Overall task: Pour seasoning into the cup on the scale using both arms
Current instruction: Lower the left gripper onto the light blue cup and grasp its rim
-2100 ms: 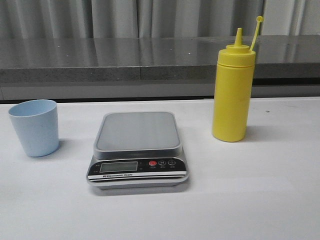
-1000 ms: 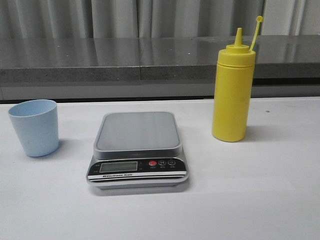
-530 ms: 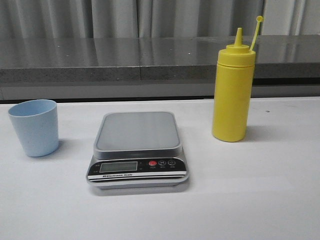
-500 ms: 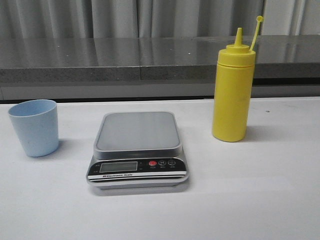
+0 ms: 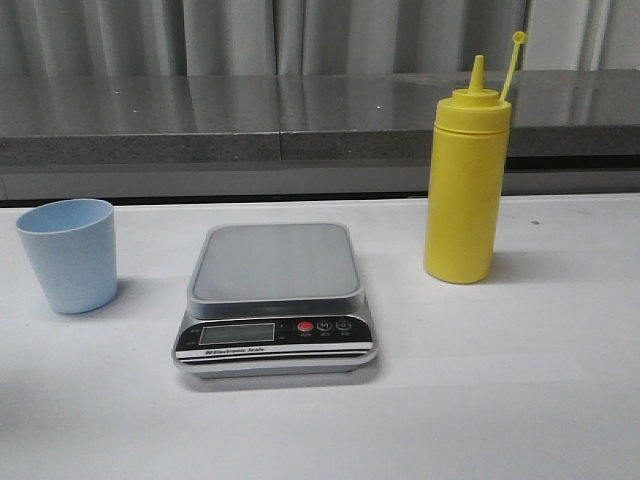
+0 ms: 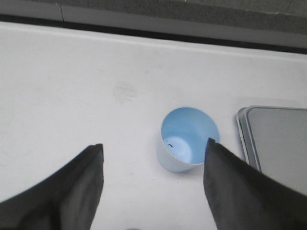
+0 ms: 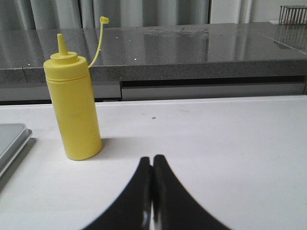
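A small pale blue plastic cup (image 5: 67, 255) stands upright on the white tabletop (image 5: 500, 380), off to the left. It looks empty inside, though a tiny dark mark sits at the bottom and I cannot tell what it is. A flat grey kitchen scale (image 5: 275, 297) with a black front panel and a red button (image 5: 305, 326) sits in the middle, with nothing on it. A tall yellow plastic squeeze bottle (image 5: 466, 184) with a pointed tip stands upright on the right, well apart from the scale. Its thin cap strap (image 5: 512, 62) sticks up beside the tip.

The left end effector (image 6: 153, 165) hangs short of the cup and higher up with its two black fingers (image 6: 91, 167) spread wide. The right end effector (image 7: 152, 165) has its fingers pressed together, holding nothing, near the bottle.
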Controlling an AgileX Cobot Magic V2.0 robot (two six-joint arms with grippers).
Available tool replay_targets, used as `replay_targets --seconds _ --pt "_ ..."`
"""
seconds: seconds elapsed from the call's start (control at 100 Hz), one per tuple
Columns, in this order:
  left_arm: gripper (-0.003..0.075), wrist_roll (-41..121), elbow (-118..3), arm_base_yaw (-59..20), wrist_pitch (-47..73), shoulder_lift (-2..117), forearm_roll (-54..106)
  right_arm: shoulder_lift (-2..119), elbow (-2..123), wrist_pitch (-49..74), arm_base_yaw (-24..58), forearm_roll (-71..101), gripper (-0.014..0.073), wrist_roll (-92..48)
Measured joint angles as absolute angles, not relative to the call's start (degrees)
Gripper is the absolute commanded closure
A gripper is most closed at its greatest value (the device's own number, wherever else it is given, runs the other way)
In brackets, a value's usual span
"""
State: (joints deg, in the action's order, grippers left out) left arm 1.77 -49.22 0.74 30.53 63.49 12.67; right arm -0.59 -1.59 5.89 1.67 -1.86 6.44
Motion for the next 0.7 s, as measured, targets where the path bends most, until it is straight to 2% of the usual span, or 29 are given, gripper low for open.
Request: replay_targets --seconds 0.24,0.7 --pt "0.0279 1.77 -57.89 -0.34 38.65 74.06 13.29 -0.59 -1.59 5.89 1.67 -1.86 0.0662 6.44" --pt "0.028 1.77 -65.67 -1.97 40.88 91.13 13.57 -0.59 -1.59 5.89 1.67 -1.86 0.0662 6.44"
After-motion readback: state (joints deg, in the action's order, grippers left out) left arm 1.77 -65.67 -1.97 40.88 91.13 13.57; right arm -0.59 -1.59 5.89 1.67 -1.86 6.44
